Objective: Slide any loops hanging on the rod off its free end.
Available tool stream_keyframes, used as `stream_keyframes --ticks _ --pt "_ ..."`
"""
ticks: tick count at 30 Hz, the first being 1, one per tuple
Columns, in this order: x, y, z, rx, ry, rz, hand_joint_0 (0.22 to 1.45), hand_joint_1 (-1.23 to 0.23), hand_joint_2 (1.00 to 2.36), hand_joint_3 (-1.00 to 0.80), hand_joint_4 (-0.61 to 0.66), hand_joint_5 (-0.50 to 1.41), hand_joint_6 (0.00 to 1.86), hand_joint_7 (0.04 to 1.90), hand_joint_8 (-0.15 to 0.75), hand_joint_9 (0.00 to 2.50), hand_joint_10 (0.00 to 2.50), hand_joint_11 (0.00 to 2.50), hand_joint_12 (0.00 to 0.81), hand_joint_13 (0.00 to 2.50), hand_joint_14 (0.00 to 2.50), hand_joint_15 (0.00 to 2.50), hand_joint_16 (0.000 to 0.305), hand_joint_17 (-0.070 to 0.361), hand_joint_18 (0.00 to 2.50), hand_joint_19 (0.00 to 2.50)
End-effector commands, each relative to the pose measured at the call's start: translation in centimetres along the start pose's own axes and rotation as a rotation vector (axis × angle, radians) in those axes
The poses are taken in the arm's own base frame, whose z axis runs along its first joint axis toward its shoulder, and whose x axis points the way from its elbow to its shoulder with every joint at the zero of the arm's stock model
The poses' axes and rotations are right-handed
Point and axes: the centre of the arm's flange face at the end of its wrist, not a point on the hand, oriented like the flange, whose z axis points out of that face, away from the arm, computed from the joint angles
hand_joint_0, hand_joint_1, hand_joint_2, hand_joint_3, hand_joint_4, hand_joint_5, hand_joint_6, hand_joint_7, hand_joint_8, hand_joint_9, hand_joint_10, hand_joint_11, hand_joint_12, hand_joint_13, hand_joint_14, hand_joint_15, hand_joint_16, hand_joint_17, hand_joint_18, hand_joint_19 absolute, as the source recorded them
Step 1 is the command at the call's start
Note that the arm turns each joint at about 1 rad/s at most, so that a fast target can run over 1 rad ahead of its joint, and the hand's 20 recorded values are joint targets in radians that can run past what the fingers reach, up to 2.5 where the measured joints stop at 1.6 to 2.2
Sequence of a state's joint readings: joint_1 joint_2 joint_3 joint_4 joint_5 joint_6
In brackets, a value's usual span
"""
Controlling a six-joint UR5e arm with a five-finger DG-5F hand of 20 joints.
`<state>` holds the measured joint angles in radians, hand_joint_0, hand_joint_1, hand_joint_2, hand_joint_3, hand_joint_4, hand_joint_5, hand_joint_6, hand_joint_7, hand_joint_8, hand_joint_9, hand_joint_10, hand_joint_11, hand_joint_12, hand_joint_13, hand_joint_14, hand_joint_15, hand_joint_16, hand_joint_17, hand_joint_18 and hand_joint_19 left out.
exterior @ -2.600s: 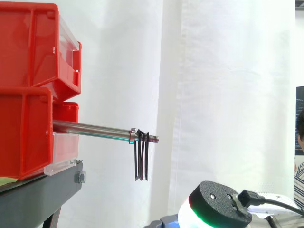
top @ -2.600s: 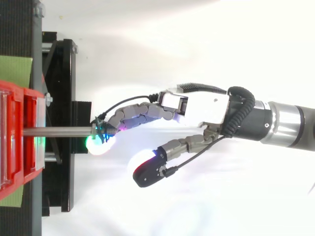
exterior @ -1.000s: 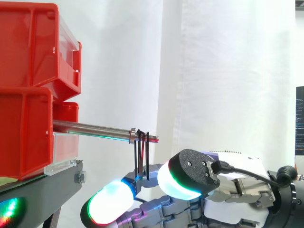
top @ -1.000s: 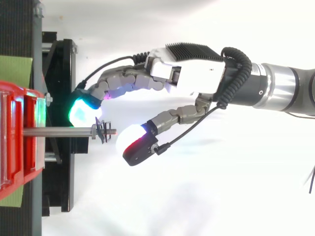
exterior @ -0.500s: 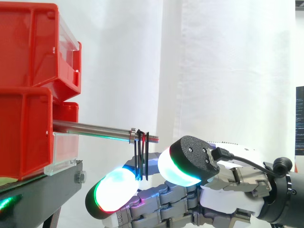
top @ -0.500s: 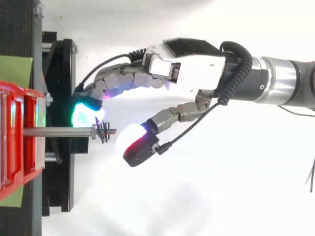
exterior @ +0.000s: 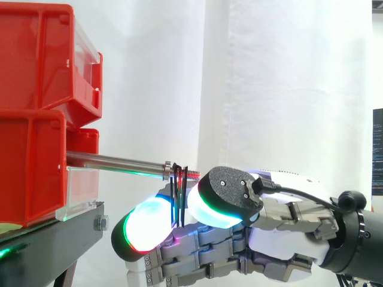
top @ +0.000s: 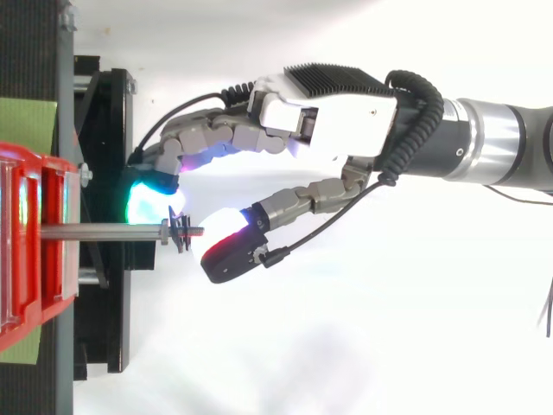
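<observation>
A steel rod (exterior: pixel 114 162) juts right from the lower red bin (exterior: pixel 30 167), ending in a threaded free tip. Black loops (exterior: pixel 178 190) hang from it just behind that tip, also seen from above as loops (top: pixel 179 232) near the rod (top: pixel 99 231) end. My hand (top: pixel 337 130) reaches in from the right, its palm (exterior: pixel 281 251) below rod height. A glowing fingertip (top: pixel 149 203) sits beside the rod on the bin side of the loops. The thumb pad (top: pixel 223 246) stands just past the free end. The loops hang between these two pads, close to both; the hand is open.
Two red bins (exterior: pixel 42 54) are stacked on a black stand (exterior: pixel 54 239) at the left, with a green mat under them. A white curtain hangs behind. The arm's wrist (top: pixel 492 156) comes in from the right.
The hand rose from below to rod height. Over the last half second the thumb swung left toward the rod's free end, narrowing the gap around the loops. The loops still hang in place.
</observation>
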<state>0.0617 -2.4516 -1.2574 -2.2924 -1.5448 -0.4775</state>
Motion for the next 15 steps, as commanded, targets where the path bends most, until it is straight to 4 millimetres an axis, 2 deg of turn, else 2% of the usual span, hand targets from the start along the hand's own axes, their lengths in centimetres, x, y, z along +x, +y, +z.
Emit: stream_keyframes --ticks 1,15 --pt "0.0 0.2 0.19 -0.005 -0.001 -0.002 0.63 -0.58 1.01 -0.33 0.31 -0.11 0.5 1.11 0.29 0.63 0.0 0.0 0.318 0.57 0.0 0.0 0.037 0.083 0.48 0.07" --pt "-0.1 0.15 0.26 -0.006 -0.003 -0.004 0.6 -0.59 1.01 -0.39 0.29 -0.1 0.5 1.2 0.29 0.62 0.0 0.0 0.32 0.56 0.0 0.0 0.037 0.084 0.49 0.08"
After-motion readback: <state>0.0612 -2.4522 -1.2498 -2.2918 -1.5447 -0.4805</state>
